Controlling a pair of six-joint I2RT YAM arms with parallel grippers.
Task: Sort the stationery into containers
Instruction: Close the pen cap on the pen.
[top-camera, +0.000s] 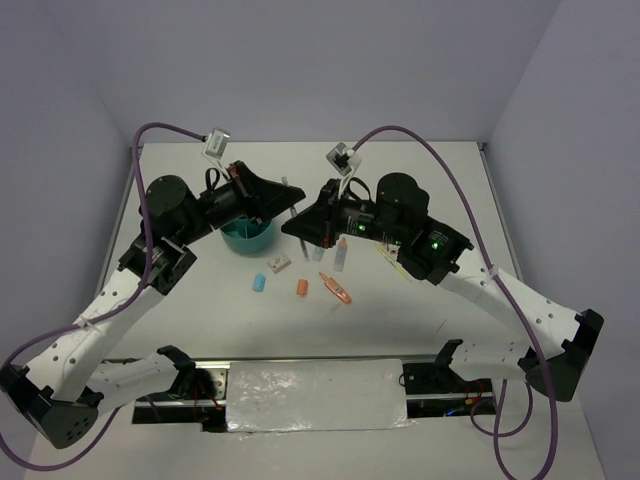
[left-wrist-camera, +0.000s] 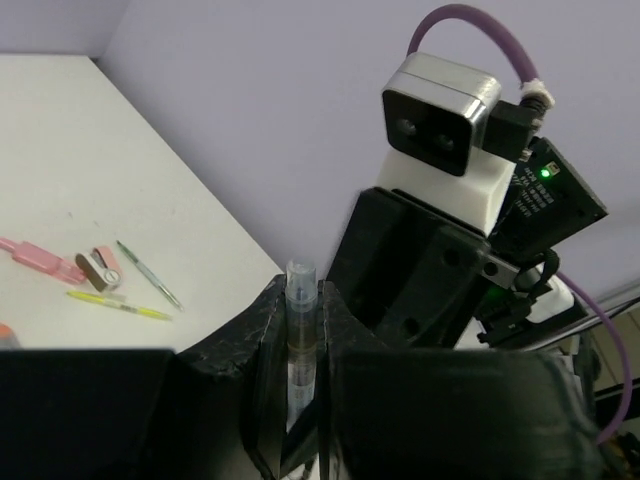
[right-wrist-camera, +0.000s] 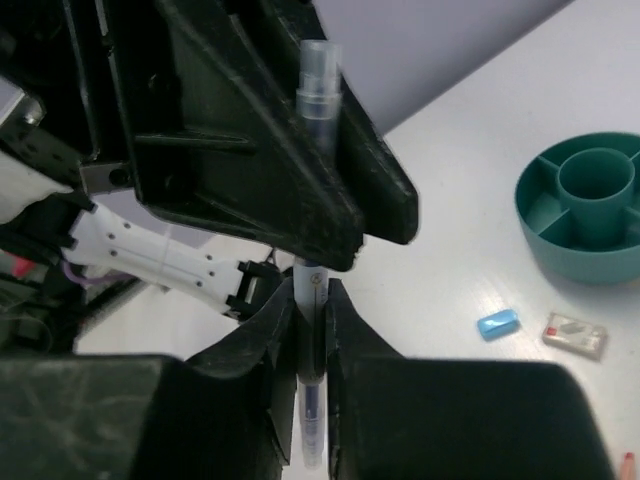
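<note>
Both grippers meet above the table, right of the round teal organizer (top-camera: 248, 236), and each is shut on the same clear-capped pen. In the left wrist view the pen (left-wrist-camera: 301, 320) stands between the fingers of my left gripper (left-wrist-camera: 301, 292). In the right wrist view my right gripper (right-wrist-camera: 312, 300) clamps the pen's blue lower barrel (right-wrist-camera: 313, 345), and its cap sticks up past the left gripper. From above, the left gripper (top-camera: 288, 203) and right gripper (top-camera: 300, 224) are close but do not overlap. The organizer (right-wrist-camera: 590, 215) has a centre cup and outer compartments.
On the table lie a blue eraser (top-camera: 258, 284), a whitish-tan piece (top-camera: 278, 264), an orange eraser (top-camera: 302, 287), a pink-orange marker (top-camera: 336, 288) and a short marker (top-camera: 342, 256). Thin yellow and green pens (left-wrist-camera: 120, 306) lie under the right arm.
</note>
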